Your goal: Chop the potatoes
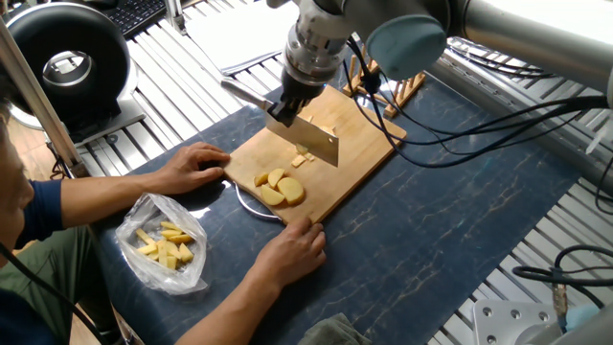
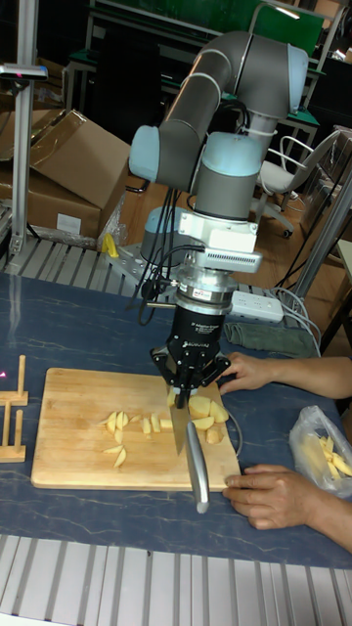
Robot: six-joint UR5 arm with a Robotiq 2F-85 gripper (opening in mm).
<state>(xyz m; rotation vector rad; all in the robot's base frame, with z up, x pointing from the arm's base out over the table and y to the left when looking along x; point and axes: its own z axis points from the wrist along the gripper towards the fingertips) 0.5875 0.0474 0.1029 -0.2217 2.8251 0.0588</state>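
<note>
A workshop desk (image 1: 460, 240) with a dark blue mat carries a wooden board (image 1: 359, 158) at frame centre. The tool (image 1: 284, 113) is closed on a knife (image 1: 308, 142), blade down over the board, likely so each stroke cuts straight. Potato slices (image 1: 279, 188) lie at the board's lower-left end, chopped pieces (image 2: 127, 427) beyond the blade. A person's hands (image 1: 287, 251) press the board's near edge, probably steadying it. A bag (image 1: 163, 244) sits lower left.

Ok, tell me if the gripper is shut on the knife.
Shut: the gripper clamps the knife by its spine, blade down over the cutting board.
</note>
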